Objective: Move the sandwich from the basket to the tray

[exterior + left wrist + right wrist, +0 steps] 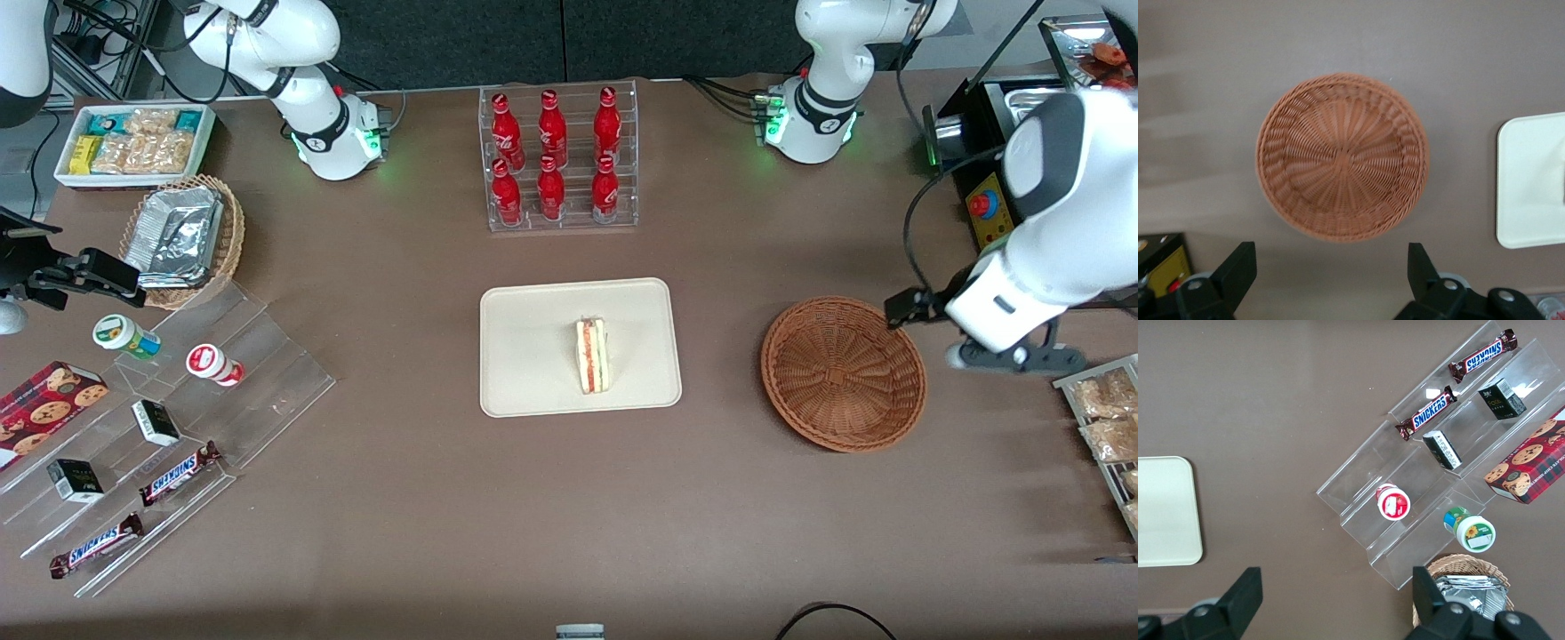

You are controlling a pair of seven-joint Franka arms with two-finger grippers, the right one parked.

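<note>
The sandwich (591,356), a white wedge with orange and green layers, lies on the cream tray (524,356) at mid-table. The round reddish-brown basket (843,373) sits beside the tray, toward the working arm's end, and holds nothing. My gripper (1013,357) hovers above the bare table just outside the basket's rim, on the side away from the tray. In the left wrist view the gripper (1331,257) is open, its black fingers (1238,267) wide apart with only tabletop between them. That view also shows the whole basket (1341,157) and one end of the tray (1531,180).
A clear rack of red bottles (558,160) stands farther from the front camera than the tray. A wire rack of packets (1107,427) and a black control box (982,204) are close to my arm. Stepped acrylic shelves with snacks (133,427) lie toward the parked arm's end.
</note>
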